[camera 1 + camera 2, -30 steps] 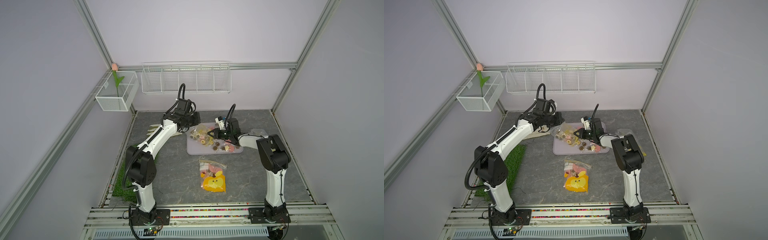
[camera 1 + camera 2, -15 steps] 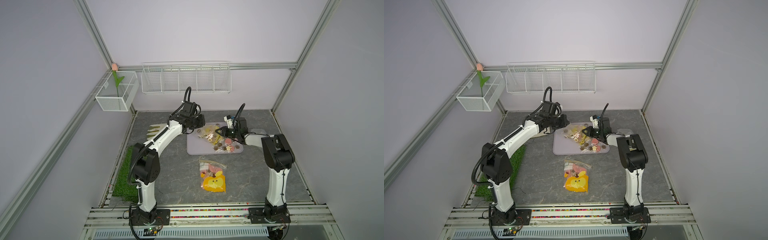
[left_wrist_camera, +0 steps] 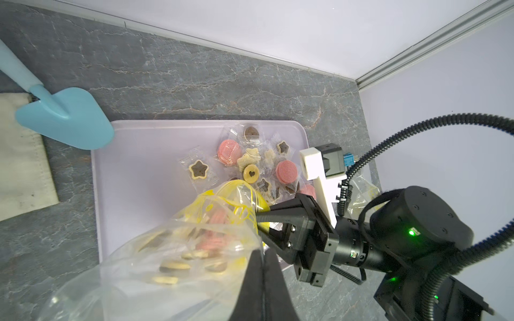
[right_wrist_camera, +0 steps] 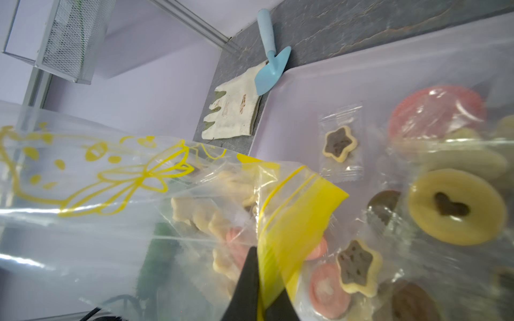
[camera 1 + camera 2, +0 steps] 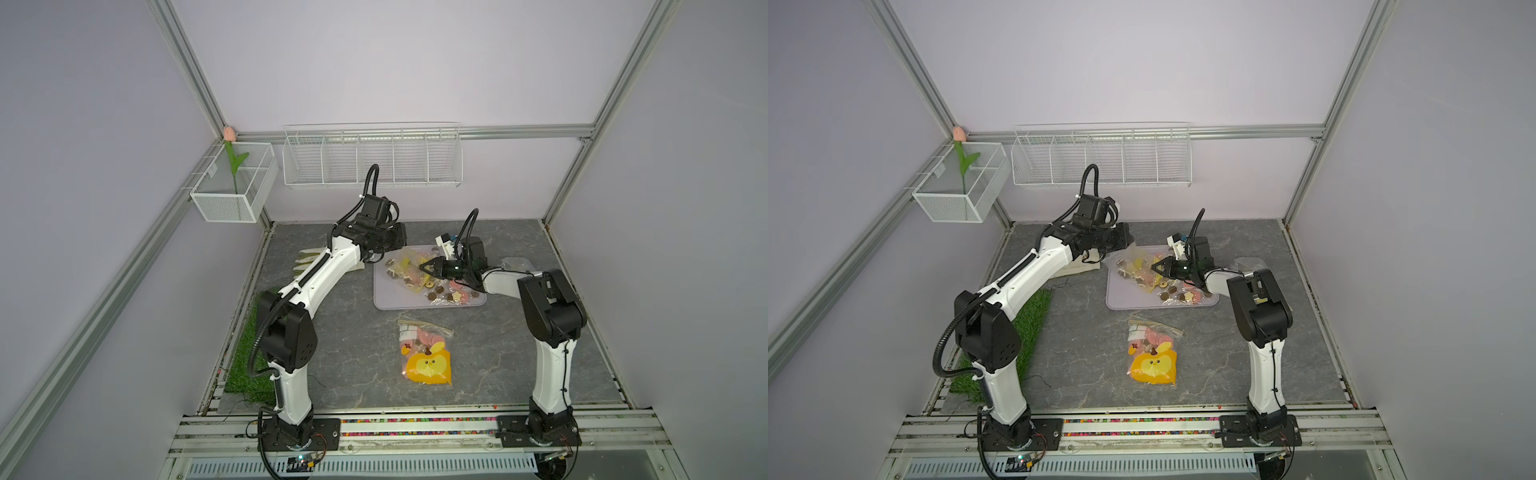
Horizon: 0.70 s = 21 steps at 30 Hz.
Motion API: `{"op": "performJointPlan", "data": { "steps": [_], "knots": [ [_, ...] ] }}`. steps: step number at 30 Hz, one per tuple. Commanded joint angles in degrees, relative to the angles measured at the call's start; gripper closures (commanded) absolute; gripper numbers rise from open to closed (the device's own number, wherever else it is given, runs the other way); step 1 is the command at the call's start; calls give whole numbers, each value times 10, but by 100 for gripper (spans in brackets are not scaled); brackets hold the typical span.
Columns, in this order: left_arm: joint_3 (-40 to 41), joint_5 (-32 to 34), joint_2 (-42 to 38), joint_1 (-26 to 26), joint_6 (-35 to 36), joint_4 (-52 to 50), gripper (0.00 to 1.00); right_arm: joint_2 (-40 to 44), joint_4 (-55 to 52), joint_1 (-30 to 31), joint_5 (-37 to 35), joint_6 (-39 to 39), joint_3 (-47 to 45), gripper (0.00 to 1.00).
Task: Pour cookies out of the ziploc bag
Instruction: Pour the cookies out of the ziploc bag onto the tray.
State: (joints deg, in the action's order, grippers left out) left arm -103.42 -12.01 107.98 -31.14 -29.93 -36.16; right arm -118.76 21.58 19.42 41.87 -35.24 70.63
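Observation:
A clear ziploc bag (image 3: 194, 236) with yellow print hangs tilted over the lilac tray (image 3: 133, 166), held between both grippers. My left gripper (image 3: 262, 250) is shut on the bag's clear film. My right gripper (image 4: 257, 250) is shut on the yellow zip strip (image 4: 294, 211) at the bag's mouth. Several cookies (image 4: 194, 216) remain inside: cream shapes and pink discs. More cookies (image 3: 251, 158), wrapped pink discs, cream stars and a ring, lie in a heap on the tray under the mouth. Both top views show the bag (image 5: 401, 266) (image 5: 1136, 268) above the tray.
A second bag (image 5: 426, 353) with a yellow-orange face piece lies on the grey table nearer the front. A blue trowel (image 3: 64, 116) and a cream glove (image 4: 233, 111) lie by the tray's left side. Crumpled clear plastic (image 5: 515, 264) sits behind the right arm. A grass mat (image 5: 249, 353) lines the left edge.
Both grippers, with the bag between them, swung to the right over the tray and then back to the left. Both stayed shut on the bag.

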Motion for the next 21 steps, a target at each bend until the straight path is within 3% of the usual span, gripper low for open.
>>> {"op": "performJointPlan", "data": {
  "steps": [1, 9, 21],
  "knots": [
    [-22, 20, -30, 4, 19, -20, 100, -14, 32, 1, 28, -33, 12, 93],
    [-21, 41, -39, 5, 27, -30, 100, -54, -8, 24, 20, -15, 57, 93],
    [-25, 11, -24, 4, 4, -11, 100, -13, 31, -5, -11, -35, 20, 93]
  ]
}}
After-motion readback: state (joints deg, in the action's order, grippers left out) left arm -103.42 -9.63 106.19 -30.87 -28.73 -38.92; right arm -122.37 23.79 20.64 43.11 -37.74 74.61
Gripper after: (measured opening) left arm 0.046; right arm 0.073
